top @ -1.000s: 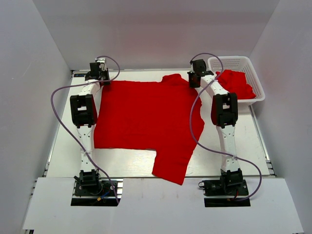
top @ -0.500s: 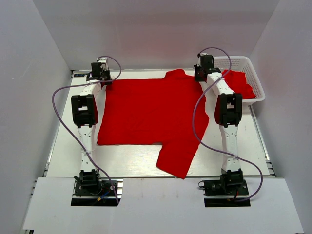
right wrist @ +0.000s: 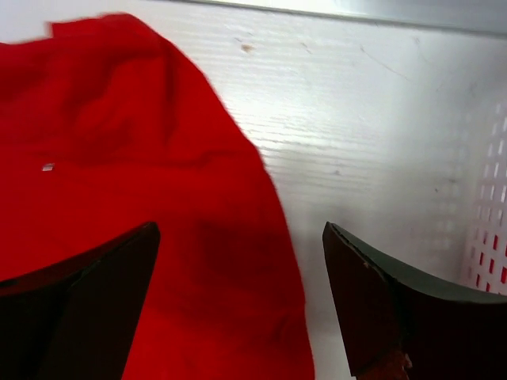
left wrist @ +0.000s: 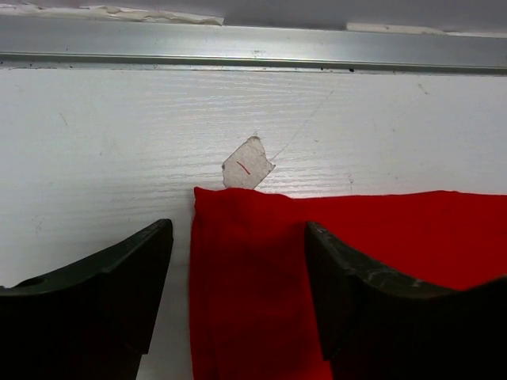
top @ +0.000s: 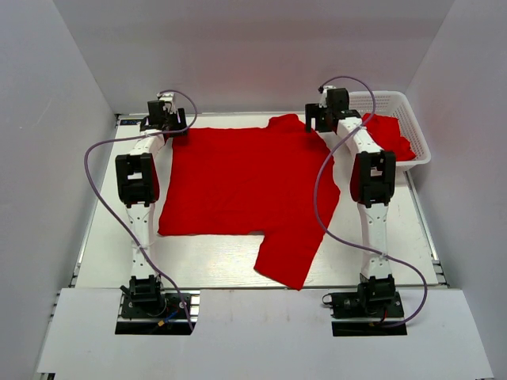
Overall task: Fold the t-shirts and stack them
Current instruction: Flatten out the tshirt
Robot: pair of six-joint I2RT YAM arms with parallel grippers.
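- Currently one shirt (top: 245, 186) is lying unfolded on the tabletop (top: 103, 237).
- Spread wide, left hand (left wrist: 238, 237) and right hand (right wrist: 242, 229) are hovering over its far edge.
- Inside the basket (top: 396, 96) another shirt (top: 386, 136) is waiting.

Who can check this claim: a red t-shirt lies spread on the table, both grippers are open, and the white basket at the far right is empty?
The basket is not empty: the top view shows red cloth bunched inside it. The rest holds: the t-shirt lies spread on the table, left gripper and right gripper open.
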